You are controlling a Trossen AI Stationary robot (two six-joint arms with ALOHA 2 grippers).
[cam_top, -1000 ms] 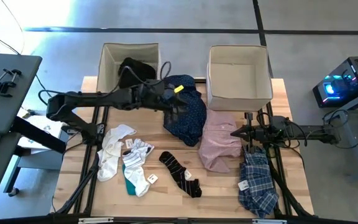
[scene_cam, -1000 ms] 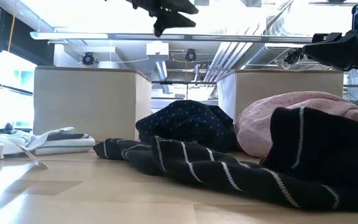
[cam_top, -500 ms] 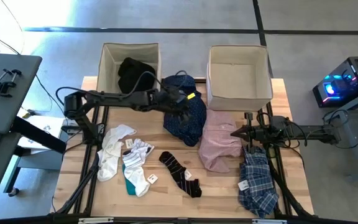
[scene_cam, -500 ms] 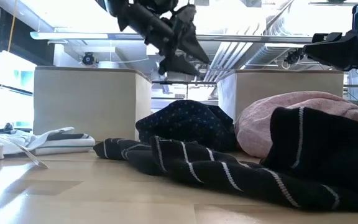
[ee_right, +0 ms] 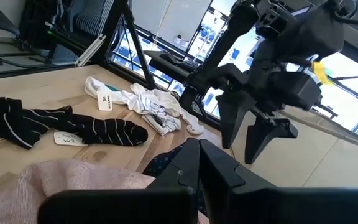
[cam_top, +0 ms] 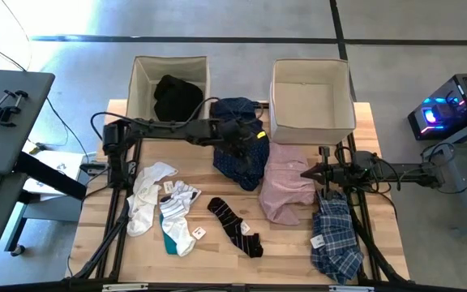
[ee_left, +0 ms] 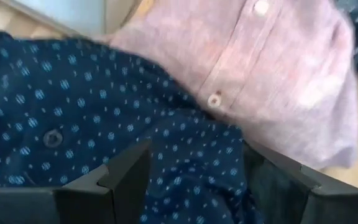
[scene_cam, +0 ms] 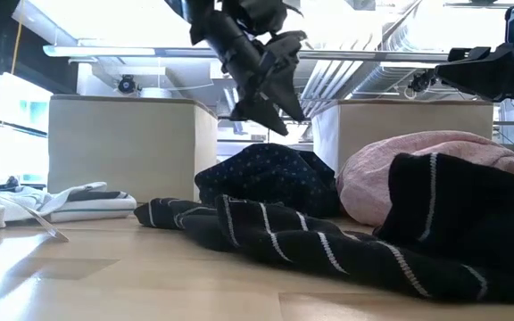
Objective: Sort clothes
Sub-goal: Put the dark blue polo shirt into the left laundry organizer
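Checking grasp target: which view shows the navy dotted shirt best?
Left wrist view: navy dotted shirt fills the frame between the open fingers. The high view shows it partly under the left gripper; the low view, a mound; the right wrist view, a sliver.

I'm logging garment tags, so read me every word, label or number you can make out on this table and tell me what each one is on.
White tag on the black striped socks: dark print, too blurred to read.
White tag on the white socks: print too small to read.
Nothing else readable.

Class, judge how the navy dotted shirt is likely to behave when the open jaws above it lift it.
The navy dotted shirt lies crumpled in folds, so it will probably hang limp. It overlaps the pink shirt, so it may drag that along.
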